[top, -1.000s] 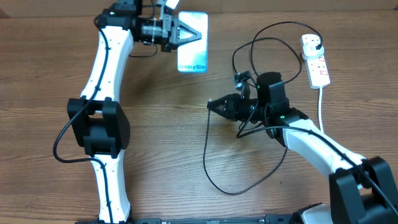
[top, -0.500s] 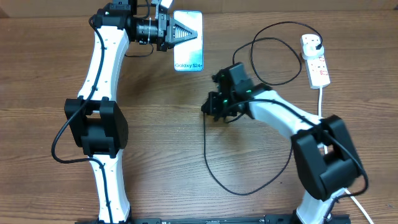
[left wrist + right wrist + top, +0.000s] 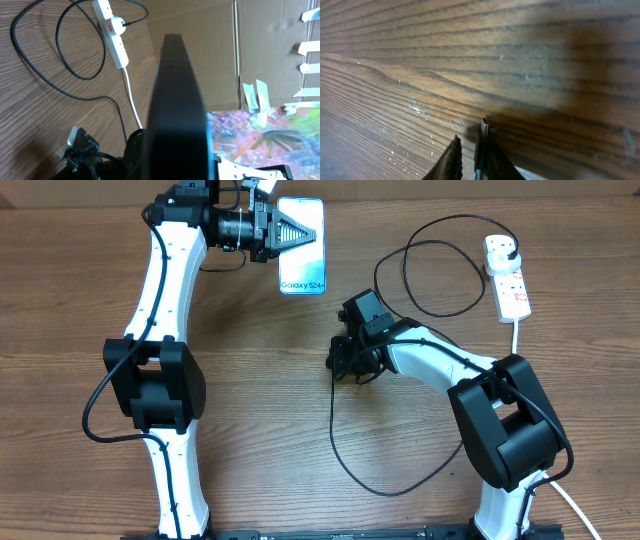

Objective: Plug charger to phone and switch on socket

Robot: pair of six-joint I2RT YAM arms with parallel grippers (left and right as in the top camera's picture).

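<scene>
**Right arm tucked in over the connector; phone lifted clear at the back**

Over the last second I watched the right arm fold in from the near right corner. Its wrist tipped down until the right gripper (image 3: 340,363) pointed at the table (image 3: 250,430), at the tip of the free end of the charger (image 3: 384,492). The left gripper (image 3: 295,232) carried the phone (image 3: 305,255) a little up and to the left, then held there for the last half second. It was clamped on the phone's left part at the far edge of the table, screen up, well apart from the right gripper. I read this as set-up for the plug-in, with connector and phone not yet brought together.

In the right wrist view the fingers were nearly together with a thin connector tip (image 3: 481,142) standing between them. They looked slightly open around it, though the picture was blurred and too close to the wood for me to be sure of the hold.

The left wrist view was blocked in the middle by the phone seen edge-on and dark, so I could not find its port. The socket (image 3: 508,280) lay at the far right with the cable running to its far end. Its switch was too small for me to read
</scene>
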